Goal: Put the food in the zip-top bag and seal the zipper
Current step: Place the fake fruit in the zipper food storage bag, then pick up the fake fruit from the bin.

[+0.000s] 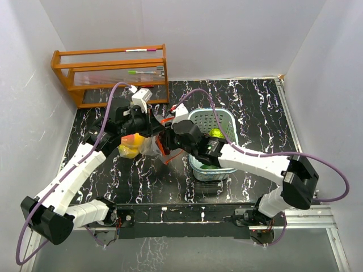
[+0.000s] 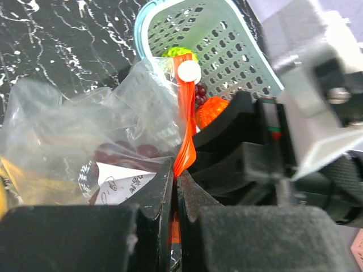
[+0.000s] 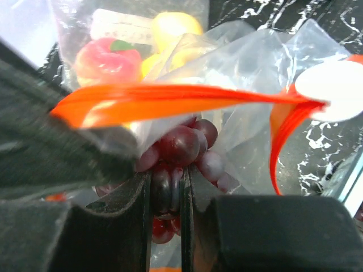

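1. At the far left corner, a slatted wooden rack (image 1: 110, 73) stands against the white walls. Only a narrow strip of the bench (image 1: 255, 102) runs between the left wall and the arms.
2. The left claw (image 2: 174, 181) is closed tight on the orange zipper strip (image 2: 186, 130), with the flat black fingers pressed together on the thin band.
3. The zip-top bag (image 2: 68, 124) lies left of centre on the black, white-veined bench. It is clear, crinkled film and its mouth is not sealed. A round white slider (image 2: 189, 72) sits at the strip's far end.
4. Inside the bag are smooth, glossy yellow fruits (image 3: 176, 25) and a red-orange fruit (image 3: 108, 59) with a green leaf.
5. The right claw (image 3: 167, 181) is nearly closed, pinching the grapes (image 3: 178, 144). They are a dark purple, shiny, beaded cluster at the bag's mouth, just under the orange strip.
6. The two claws are crowded together over the bag, with almost no room between them.
7. Just right of the bag is a pale teal basket (image 2: 227, 34) of slotted plastic with rounded corners. It holds a bumpy green fruit (image 2: 177, 54) and an orange fruit (image 2: 210, 109).
8. Right of the basket, the bench lies bare up to its metal-edged right side and the white wall.
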`<state>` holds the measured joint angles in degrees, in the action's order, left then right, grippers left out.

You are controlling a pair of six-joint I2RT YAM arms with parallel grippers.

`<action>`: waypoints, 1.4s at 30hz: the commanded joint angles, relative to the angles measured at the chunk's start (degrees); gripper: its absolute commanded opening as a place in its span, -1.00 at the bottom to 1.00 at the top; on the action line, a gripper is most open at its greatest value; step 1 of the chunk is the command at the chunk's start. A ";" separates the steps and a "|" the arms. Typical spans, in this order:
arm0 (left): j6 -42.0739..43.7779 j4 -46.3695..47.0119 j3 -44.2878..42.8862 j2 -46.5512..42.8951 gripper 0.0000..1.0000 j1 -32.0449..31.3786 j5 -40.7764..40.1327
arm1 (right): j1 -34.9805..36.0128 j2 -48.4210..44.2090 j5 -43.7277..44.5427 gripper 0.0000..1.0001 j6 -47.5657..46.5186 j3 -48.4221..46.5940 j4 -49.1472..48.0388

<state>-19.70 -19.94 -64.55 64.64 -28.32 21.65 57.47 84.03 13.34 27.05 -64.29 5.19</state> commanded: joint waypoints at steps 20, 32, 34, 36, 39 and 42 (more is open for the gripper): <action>4.01 -2.30 3.65 -1.95 -1.00 -0.77 -6.12 | -1.82 -15.41 12.71 0.97 -0.01 -4.88 23.22; 3.53 -2.08 2.76 -1.98 -1.00 -0.78 -2.66 | -18.58 -4.29 6.80 0.95 1.22 -1.08 26.85; 3.36 -1.88 2.68 -1.89 -1.00 -0.76 -2.24 | -19.47 -1.77 3.91 0.92 0.29 -0.32 25.74; 3.44 -1.90 2.68 -1.86 -1.00 -0.76 -2.29 | -19.89 0.36 1.15 0.88 -0.47 1.00 23.52; 3.52 -1.94 2.70 -1.89 -1.00 -0.77 -2.58 | -20.59 4.26 -0.68 0.84 -0.89 2.27 21.18; 3.66 -2.28 2.56 -1.80 -1.00 -0.77 -2.58 | -21.24 8.15 -1.86 0.77 -1.03 2.48 19.78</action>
<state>-16.47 -22.79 -60.71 64.60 -28.91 17.80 37.04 88.90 14.63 27.03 -62.08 30.22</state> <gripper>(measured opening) 0.010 0.905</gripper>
